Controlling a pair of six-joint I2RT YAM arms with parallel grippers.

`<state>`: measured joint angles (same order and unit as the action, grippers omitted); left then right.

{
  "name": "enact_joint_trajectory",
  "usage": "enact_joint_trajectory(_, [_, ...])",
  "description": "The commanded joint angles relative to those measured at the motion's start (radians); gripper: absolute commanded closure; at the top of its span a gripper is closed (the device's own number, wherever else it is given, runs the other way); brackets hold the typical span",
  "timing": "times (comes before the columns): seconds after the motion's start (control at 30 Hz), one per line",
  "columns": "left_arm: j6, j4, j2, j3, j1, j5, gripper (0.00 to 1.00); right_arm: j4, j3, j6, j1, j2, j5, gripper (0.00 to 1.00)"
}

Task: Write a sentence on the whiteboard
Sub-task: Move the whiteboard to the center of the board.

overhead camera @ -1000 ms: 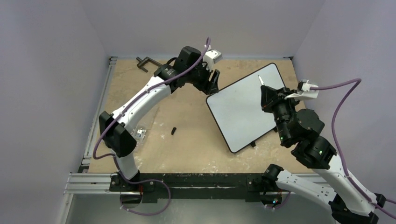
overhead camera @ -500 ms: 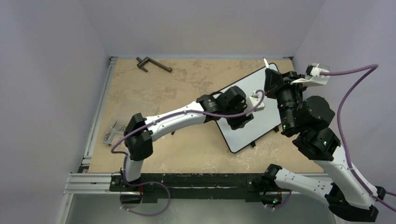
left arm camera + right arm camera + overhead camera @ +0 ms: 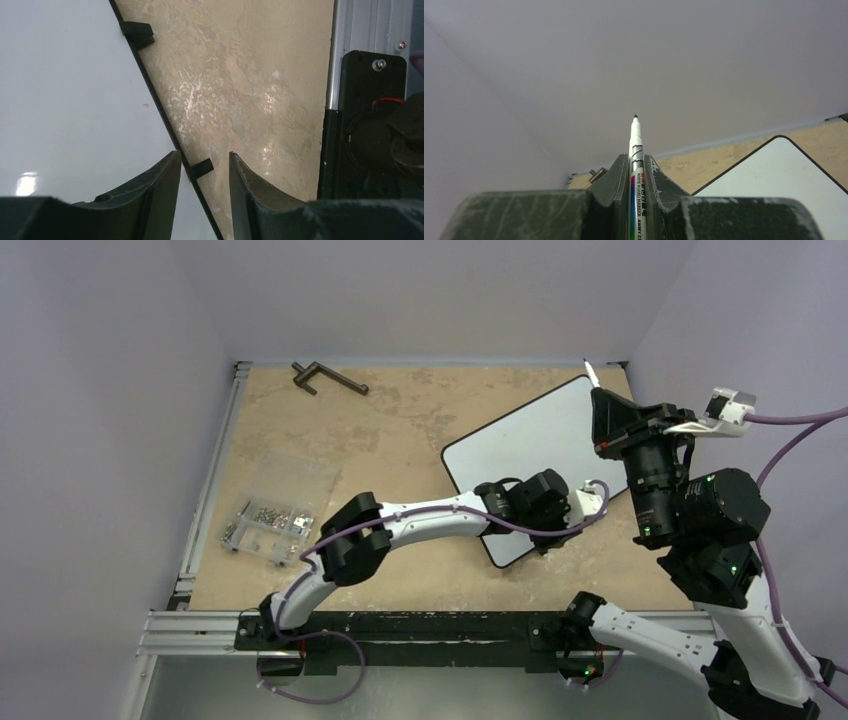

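Two robot arms at work over a whiteboard (image 3: 520,455) that lies flat and skewed on the right half of a tan table (image 3: 400,430). One rounded corner of the board points to the back wall, and what shows of its face is plain white.

The left arm stretches across to the whiteboard's near edge. There the left gripper (image 3: 201,162) hangs low with its jaws narrowly parted. The board's black rim and one small foot (image 3: 201,168) show in the gap between the fingers (image 3: 160,185). Whether the fingers touch the rim cannot be told. A second foot (image 3: 137,32) sits farther along the same edge.

The right gripper (image 3: 636,162) is raised over the whiteboard's far right corner, clamped on a white marker (image 3: 635,145). The marker's black tip points up and away toward the back wall, clear of the board's surface.

Well left of the whiteboard sits a clear box (image 3: 275,502) of small metal parts. A dark clamp (image 3: 328,377) lies beyond the whiteboard's far left side, near the back wall.
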<state>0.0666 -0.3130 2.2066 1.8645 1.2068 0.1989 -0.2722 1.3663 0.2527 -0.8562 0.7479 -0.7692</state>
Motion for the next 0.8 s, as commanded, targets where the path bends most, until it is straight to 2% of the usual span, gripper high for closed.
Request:
enact_joint_trajectory(0.0, [-0.027,0.031,0.103,0.145,0.005,0.026,0.62,0.0,0.027,0.018,0.003,-0.014,0.043,1.0])
enact_joint_trajectory(0.13, [-0.005,-0.016,0.165,0.201,0.005,0.008,0.64,-0.01,0.026,0.026,0.002,-0.023,0.057,1.0])
enact_joint_trajectory(0.33, [0.045,-0.078,0.174,0.181,0.004,-0.015,0.69,-0.012,0.014,0.032,0.002,-0.025,0.066,1.0])
enact_joint_trajectory(0.43, [0.06,-0.1,0.17,0.153,0.004,-0.016,0.72,-0.012,0.003,0.035,0.002,-0.023,0.069,1.0])
enact_joint_trajectory(0.77, [0.126,-0.121,0.099,-0.007,0.003,-0.045,0.72,-0.016,-0.009,0.049,0.002,-0.028,0.074,1.0])
